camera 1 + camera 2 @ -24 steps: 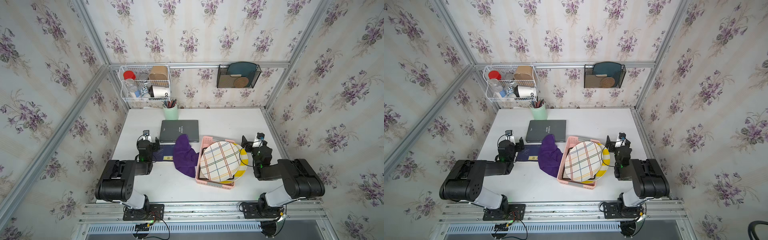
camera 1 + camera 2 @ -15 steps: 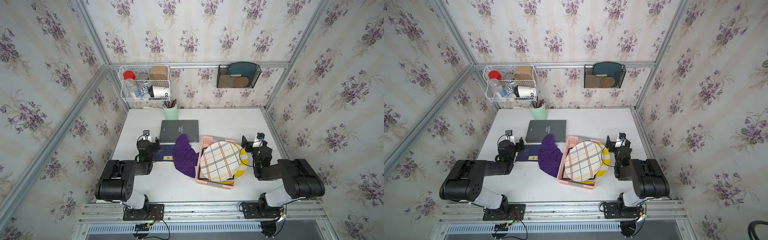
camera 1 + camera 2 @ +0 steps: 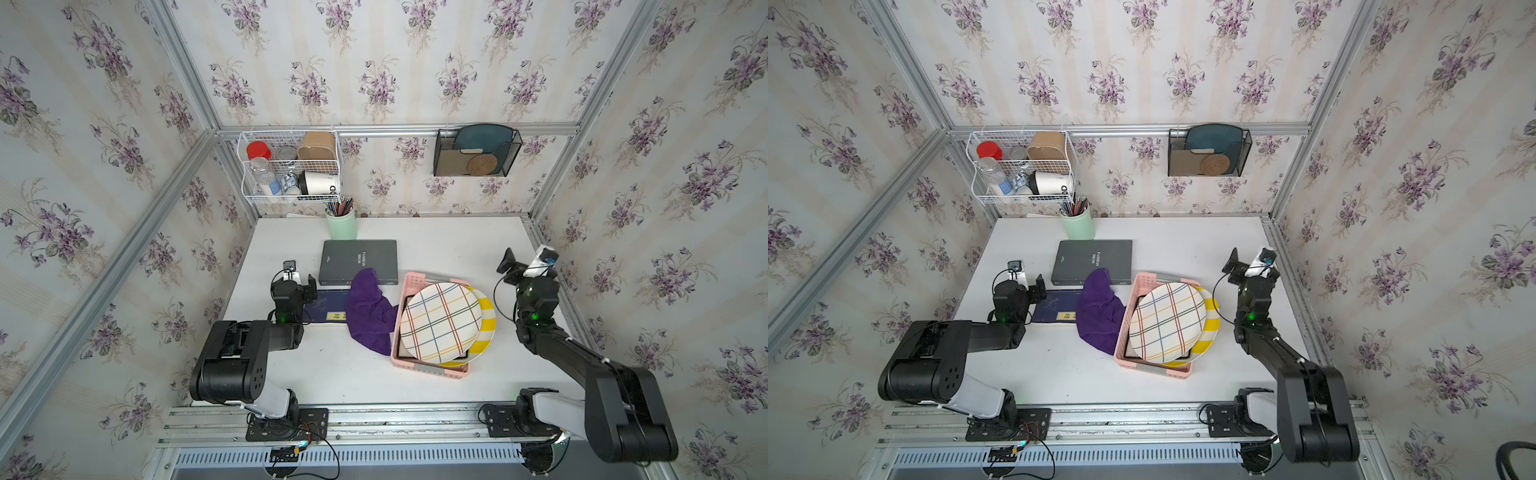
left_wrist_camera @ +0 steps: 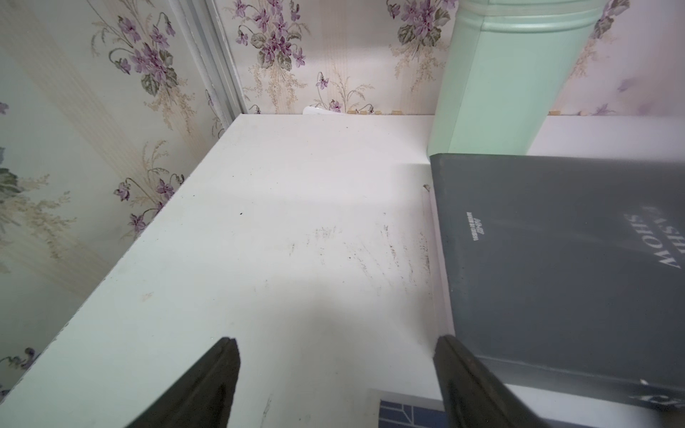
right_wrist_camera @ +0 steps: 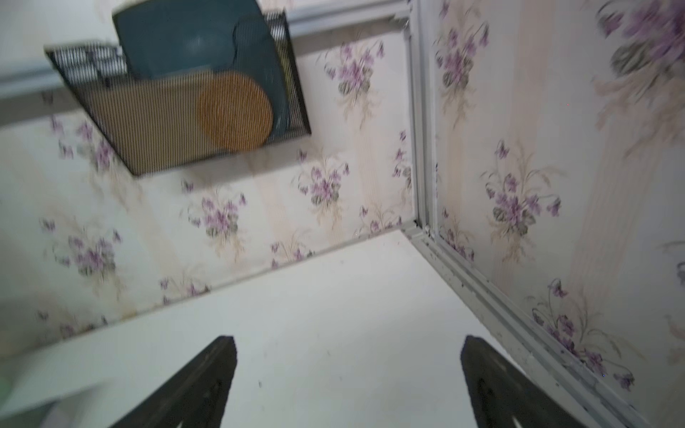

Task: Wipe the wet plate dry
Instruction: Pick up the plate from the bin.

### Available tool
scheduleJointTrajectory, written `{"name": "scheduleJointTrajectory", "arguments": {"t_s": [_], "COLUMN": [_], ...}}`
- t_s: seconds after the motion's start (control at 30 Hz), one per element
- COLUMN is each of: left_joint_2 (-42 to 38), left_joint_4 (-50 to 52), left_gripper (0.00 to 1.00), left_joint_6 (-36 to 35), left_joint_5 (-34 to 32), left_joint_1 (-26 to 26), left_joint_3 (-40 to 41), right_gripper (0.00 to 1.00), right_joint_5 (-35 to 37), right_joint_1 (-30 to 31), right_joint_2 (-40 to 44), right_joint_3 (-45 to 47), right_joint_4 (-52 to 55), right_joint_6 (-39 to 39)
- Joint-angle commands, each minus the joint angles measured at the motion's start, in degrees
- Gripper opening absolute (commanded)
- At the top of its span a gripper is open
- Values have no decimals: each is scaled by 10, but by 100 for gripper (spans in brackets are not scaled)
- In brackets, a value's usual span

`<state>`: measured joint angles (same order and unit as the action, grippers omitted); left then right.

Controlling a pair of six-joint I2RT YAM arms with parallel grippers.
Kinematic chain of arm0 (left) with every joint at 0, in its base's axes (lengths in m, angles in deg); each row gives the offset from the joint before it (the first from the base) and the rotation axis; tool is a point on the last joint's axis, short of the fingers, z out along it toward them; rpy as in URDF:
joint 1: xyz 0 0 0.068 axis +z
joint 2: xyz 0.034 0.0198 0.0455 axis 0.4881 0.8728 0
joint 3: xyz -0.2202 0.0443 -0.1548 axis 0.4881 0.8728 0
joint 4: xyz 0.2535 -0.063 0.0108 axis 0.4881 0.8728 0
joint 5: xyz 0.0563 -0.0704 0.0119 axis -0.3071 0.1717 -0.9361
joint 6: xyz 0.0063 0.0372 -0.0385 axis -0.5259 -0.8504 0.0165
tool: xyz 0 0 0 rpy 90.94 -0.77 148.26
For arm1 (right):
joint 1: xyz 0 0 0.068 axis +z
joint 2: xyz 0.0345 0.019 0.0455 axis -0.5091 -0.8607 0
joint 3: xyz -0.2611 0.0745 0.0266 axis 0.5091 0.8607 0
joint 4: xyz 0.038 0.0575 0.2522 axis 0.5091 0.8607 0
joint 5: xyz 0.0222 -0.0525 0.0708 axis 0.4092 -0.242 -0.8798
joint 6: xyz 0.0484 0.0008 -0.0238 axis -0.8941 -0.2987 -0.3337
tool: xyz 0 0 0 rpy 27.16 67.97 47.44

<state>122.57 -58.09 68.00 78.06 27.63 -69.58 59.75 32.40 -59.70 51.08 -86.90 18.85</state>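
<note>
Jaws on both arms gape wide, nothing in either. The left gripper (image 4: 337,342) hangs low over bare table (image 4: 296,222) by the grey book (image 4: 556,259); the right gripper (image 5: 348,342) points at the back-right corner. Over in the pink rack (image 3: 432,372) the plaid plate (image 3: 440,322) leans atop a yellow plate (image 3: 487,320), w/ the purple cloth (image 3: 370,313) just beside, touching the rack's wall. Looks like step one, nothing picked up yet. Nxt move prob. L arm onto the cloth, pinching a thick fold, R steadying the plate's rim.
</note>
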Motion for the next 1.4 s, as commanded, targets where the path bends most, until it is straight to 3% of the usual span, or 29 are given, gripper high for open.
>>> {"name": "scheduleJointTrajectory", "arguments": {"t_s": [0.0,0.1,0.2,0.27,0.37,0.47,0.57,0.67,0.8,0.87,1.0,1.07,1.17,1.2,1.37], "left_joint_2": [-74,-150,-180,-182,-177,-189,-206,-212,-209,-211,-217,-219,-227,-230,-240], "left_joint_4": [129,308,471,562,629,640,618,611,609,609,614,621,630,634,704], "left_gripper": [81,82,82,81,80,80,80,80,80,80,80,80,80,81,81], "left_joint_6": [13,88,197,268,301,289,258,225,214,211,213,217,230,235,254], "left_joint_5": [-21,-17,42,112,197,209,195,177,191,194,193,194,201,208,209], "left_joint_1": [-4,-3,-4,-6,-26,-68,-111,-138,-142,-142,-144,-146,-153,-155,-184], "left_joint_3": [-45,-117,-200,-256,-301,-301,-281,-273,-273,-272,-268,-266,-258,-255,-254], "right_gripper": [100,91,79,73,66,60,68,77,73,65,35,28,4,0,0], "right_joint_5": [-75,-219,-302,-294,-267,-259,-224,-225,-255,-262,-277,-276,-288,-296,-316], "right_joint_1": [1,2,14,37,82,125,158,174,186,197,212,214,215,215,215], "right_joint_2": [27,29,40,49,75,102,97,93,76,69,68,79,93,98,149], "right_joint_3": [-107,-186,-219,-239,-240,-226,-221,-201,-161,-149,-142,-138,-128,-125,-138], "right_joint_4": [369,530,615,691,777,821,862,850,808,784,739,728,703,692,641], "right_joint_6": [-111,-156,-184,-189,-204,-225,-230,-224,-235,-241,-250,-254,-254,-253,-253]}}
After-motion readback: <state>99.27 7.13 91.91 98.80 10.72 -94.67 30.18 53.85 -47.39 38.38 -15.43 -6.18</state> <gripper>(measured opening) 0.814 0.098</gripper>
